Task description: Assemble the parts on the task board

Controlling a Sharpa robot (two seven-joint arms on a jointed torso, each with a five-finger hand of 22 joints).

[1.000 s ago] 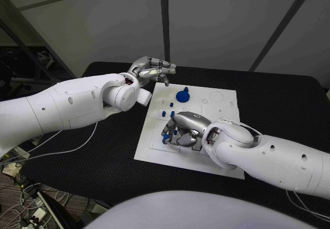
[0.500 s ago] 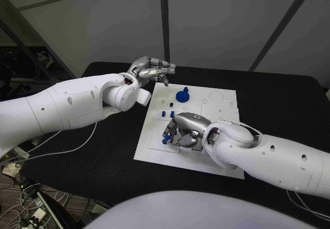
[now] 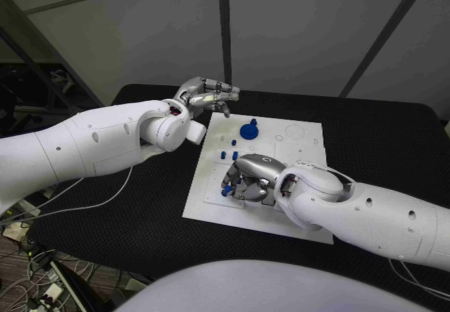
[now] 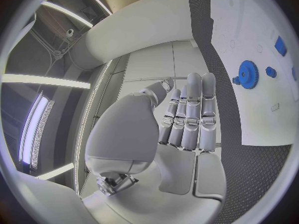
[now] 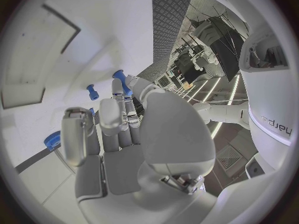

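On the black table [image 3: 112,214] lies the white task board [image 3: 298,221], its long side running away from the robot. The right hand [image 3: 251,179] is low over the board's near half, palm down, fingers curled toward the plate; a small blue part [image 3: 226,190] shows at its fingertips, but whether the fingers actually pinch it or merely rest beside it cannot be told (the wrist picture is no clearer, with blue pegs [image 5: 92,91] just past the fingers [image 5: 119,104]). The left hand [image 3: 208,92] hangs over the table just off the board's far left corner, its fingers held straight and close together side by side, the thumb folded near them, holding nothing. A blue gear [image 3: 248,130] stands on the far part of the board, near that left hand; in the left wrist view it sits on the white plate beyond the fingertips [image 4: 201,84]. Several small blue pegs [image 3: 228,155] stand between the gear and the right hand.
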